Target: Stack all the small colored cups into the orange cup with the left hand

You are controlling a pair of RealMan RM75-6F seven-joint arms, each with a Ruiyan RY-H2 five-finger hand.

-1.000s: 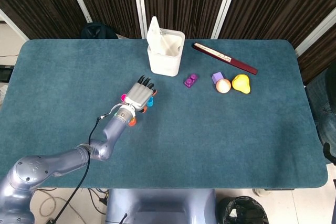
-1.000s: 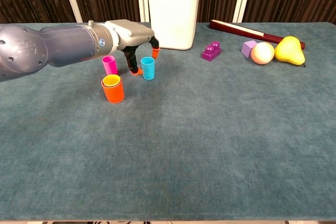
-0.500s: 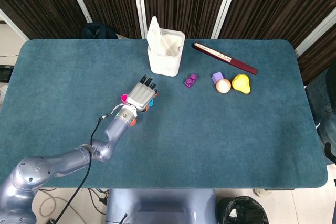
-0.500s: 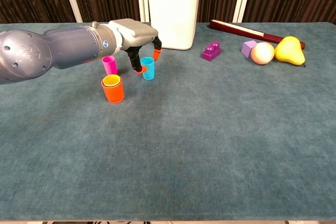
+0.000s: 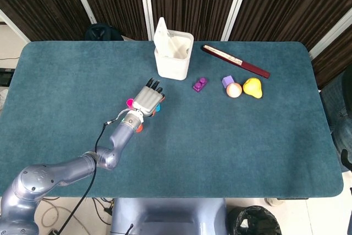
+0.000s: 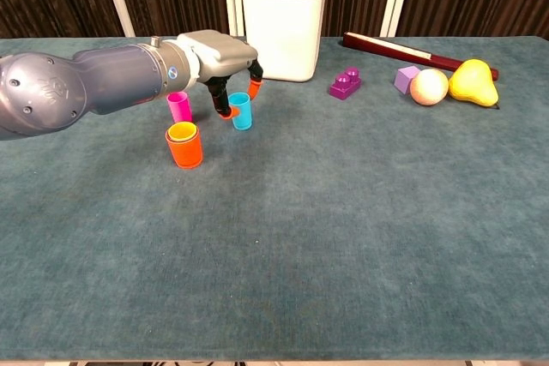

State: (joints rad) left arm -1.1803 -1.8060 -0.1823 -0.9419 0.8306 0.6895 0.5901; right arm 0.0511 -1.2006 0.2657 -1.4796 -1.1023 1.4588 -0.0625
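Since a second ago the left robot hand (image 6: 225, 59) has edged forward and closed in on the blue cup (image 6: 242, 111). Its orange-tipped fingers (image 6: 226, 110), which then stood a little apart from the cup, now sit right against its sides, one on the near-left and one behind. The cup itself has barely shifted and rests upright on the counter (image 6: 360, 212).

From the chest view the fingers look drawn in around the cup in a pinch. Whether they truly grip it yet or only touch it, I cannot tell, and the cup is not lifted.

The orange cup (image 6: 184, 149) stands near, to the front-left of the blue one, with a yellow cup (image 6: 181, 132) already nested in it. The pink cup (image 6: 179, 106) waits just behind the orange cup, under the wrist.

So one cup looks stacked and two remain. The hand appears to be settling its grasp on the blue cup. The next move would likely be a lift and a short carry to the orange cup.

The right hand shows in neither view.
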